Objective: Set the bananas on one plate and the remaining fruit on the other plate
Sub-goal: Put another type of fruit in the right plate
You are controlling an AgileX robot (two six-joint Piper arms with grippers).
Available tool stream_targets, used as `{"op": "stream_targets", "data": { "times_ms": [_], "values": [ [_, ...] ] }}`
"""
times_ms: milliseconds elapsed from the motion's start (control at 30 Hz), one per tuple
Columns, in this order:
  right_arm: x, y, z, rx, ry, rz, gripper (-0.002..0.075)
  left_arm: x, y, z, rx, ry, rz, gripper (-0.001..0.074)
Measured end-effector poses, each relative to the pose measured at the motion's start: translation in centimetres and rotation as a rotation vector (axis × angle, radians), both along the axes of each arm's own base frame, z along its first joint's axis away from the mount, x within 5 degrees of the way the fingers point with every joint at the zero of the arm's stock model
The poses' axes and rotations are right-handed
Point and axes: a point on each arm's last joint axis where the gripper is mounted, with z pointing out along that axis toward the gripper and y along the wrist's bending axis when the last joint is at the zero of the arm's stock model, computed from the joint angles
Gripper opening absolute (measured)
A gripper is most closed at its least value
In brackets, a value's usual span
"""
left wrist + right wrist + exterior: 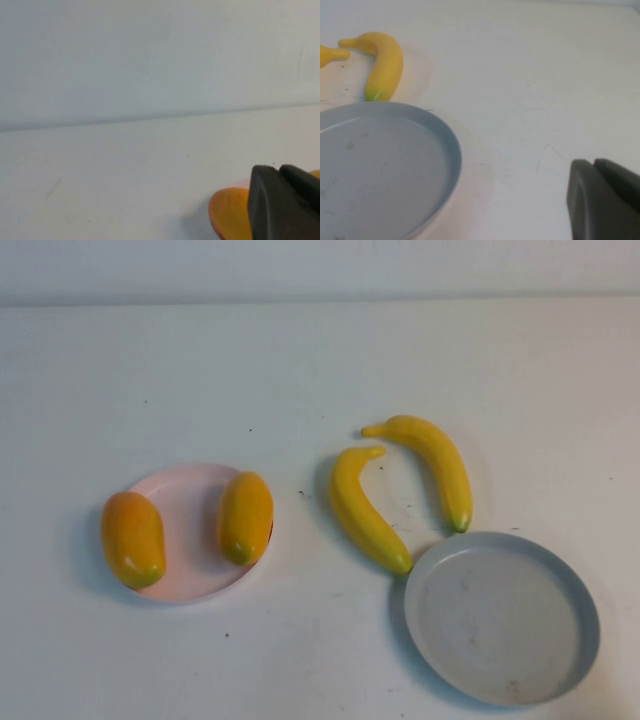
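Two bananas lie on the table in the high view, one [366, 512] left of the other [437, 466], both just beyond the empty grey-blue plate [500, 620]. Two orange-yellow mango-like fruits rest on the pink plate [190, 525], one [132, 538] on its left rim and one [246, 516] on its right rim. Neither gripper shows in the high view. My left gripper [278, 170] is shut and empty, close to one orange fruit [227, 215]. My right gripper [594, 162] is shut and empty, beside the grey-blue plate [385, 165], with a banana [382, 65] beyond it.
The white table runs to a wall along its far edge [320, 300]. The tip of the second banana [330, 54] shows at the edge of the right wrist view. Small dark specks dot the tabletop.
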Motion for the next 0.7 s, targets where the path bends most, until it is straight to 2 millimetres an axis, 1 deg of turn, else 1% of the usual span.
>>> {"op": "stream_targets", "data": {
  "times_ms": [133,333,533,700],
  "values": [
    [0.0,0.0,0.0,0.000,-0.002,0.000,-0.0017,0.3,0.0,-1.9,-0.013,0.052,0.001,-0.0004],
    [0.0,0.0,0.0,0.000,-0.002,0.000,-0.0017,0.3,0.0,-2.5,-0.014,0.098,0.002,-0.0004],
    [0.0,0.0,0.0,0.000,-0.002,0.000,-0.0017,0.1,0.0,-4.1,-0.004,0.269,0.007,-0.0004],
    [0.0,0.0,0.0,0.000,-0.002,0.000,-0.0017,-0.1,0.0,-4.6,-0.008,0.332,0.007,-0.0004]
  ]
}}
